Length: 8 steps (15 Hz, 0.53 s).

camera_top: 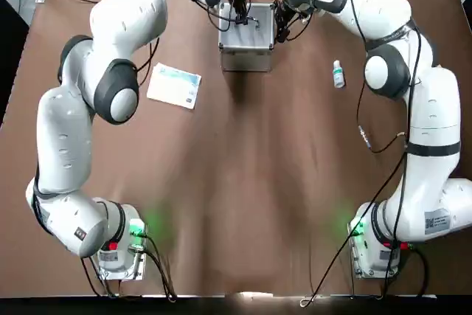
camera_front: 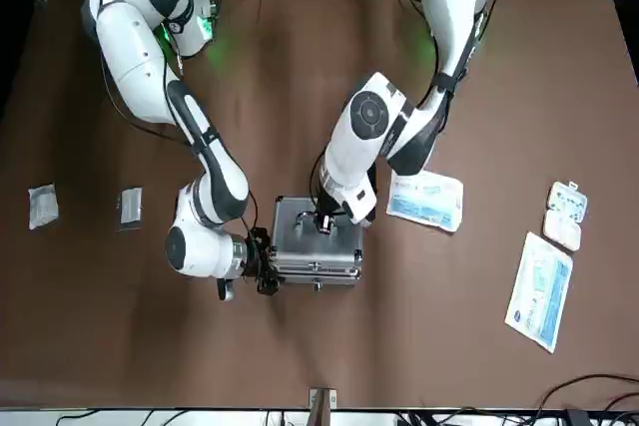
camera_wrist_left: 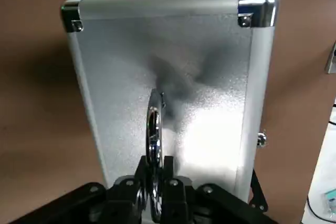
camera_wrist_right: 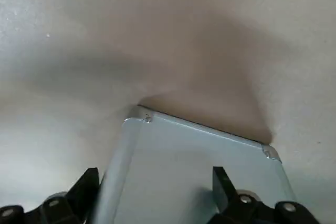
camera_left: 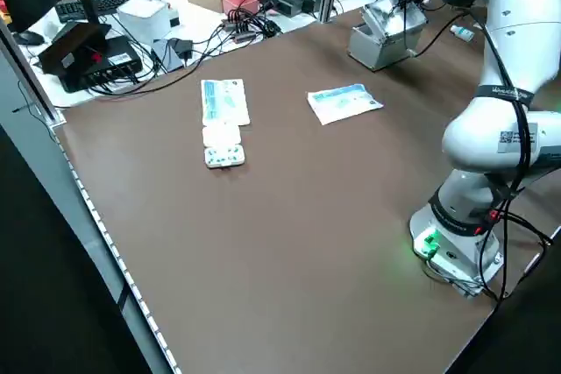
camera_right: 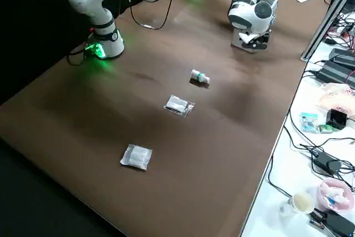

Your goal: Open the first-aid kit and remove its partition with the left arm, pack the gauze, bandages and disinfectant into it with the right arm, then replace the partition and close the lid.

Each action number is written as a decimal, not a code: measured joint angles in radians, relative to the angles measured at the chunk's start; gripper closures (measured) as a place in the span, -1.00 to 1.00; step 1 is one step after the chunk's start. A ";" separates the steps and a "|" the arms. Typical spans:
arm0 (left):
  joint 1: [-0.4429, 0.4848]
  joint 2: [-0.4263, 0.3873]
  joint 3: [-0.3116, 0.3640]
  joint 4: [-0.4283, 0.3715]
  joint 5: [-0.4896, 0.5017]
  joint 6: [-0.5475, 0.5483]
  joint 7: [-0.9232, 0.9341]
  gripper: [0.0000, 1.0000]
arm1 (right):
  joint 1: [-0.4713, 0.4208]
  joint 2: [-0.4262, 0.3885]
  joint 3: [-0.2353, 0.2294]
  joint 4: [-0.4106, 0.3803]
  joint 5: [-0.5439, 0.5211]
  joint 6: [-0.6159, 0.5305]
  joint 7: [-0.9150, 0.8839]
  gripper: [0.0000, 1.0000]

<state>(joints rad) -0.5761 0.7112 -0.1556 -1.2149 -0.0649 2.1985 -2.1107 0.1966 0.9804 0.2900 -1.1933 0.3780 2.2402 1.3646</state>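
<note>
On the robot's right, the white bottle with a teal-green label (camera_top: pixel 338 74) and two small clear-wrapped white packs (camera_right: pixel 177 104) lie apart from the case, probably within the right arm's reach. Farther out, the left gripper (camera_wrist_left: pixel 153 161) pinches the curved metal handle (camera_wrist_left: pixel 154 135) of the closed silver case (camera_wrist_left: pixel 210 66), likely to steady it. The right gripper (camera_wrist_right: pixel 156 171), fingers wide apart and gripping nothing, sits beside it, presumably for unlatching.

Robotics lab, twin arms (camera_top: pixel 63 138) over table (camera_top: pixel 236 182).
</note>
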 joint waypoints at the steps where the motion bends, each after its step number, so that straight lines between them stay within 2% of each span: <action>1: 0.000 -0.003 -0.001 0.000 0.000 -0.007 -0.003 0.74 | 0.000 0.000 0.000 0.000 0.000 0.000 0.000 -0.87; 8: 0.000 -0.032 -0.024 0.000 0.000 -0.091 -0.020 0.74 | 0.000 0.000 -0.001 0.000 0.000 -0.001 0.000 -0.87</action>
<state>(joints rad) -0.5757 0.6791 -0.1794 -1.2149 -0.0648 2.1072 -2.1304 0.1968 0.9804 0.2894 -1.1933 0.3780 2.2392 1.3644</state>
